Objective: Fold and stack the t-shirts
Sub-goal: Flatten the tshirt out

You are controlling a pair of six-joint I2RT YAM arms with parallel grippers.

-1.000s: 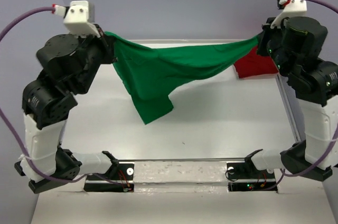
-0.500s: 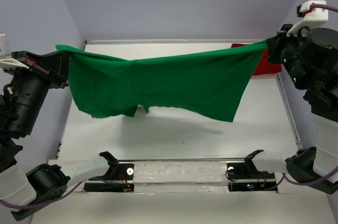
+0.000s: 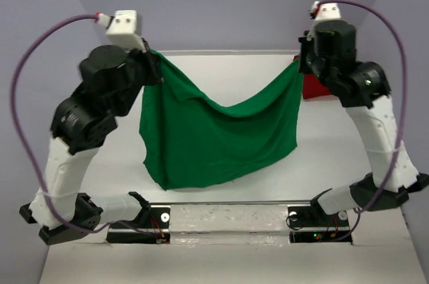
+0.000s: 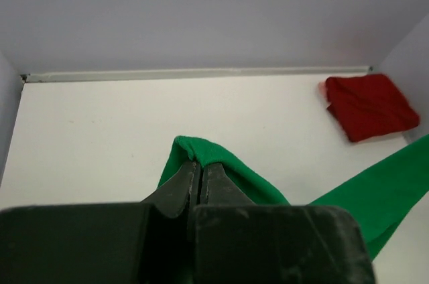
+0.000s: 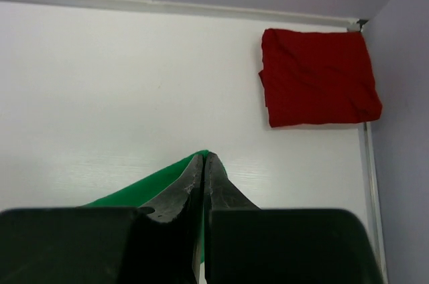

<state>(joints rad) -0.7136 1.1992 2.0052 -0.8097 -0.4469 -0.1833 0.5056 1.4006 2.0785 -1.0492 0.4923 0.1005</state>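
We are counting two: bright green cloth shirt, dark red cloth shirt.
The left gripper and right gripper, nearer together than before, are clamping the green one aloft, sagging; the red is lying far right.

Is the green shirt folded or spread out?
Spread out. The green shirt hangs open, its top corners pinched by the left gripper and right gripper.

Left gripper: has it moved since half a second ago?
Yes. In the top view the left gripper swung right, from outside the table to above it, gripping the green shirt.
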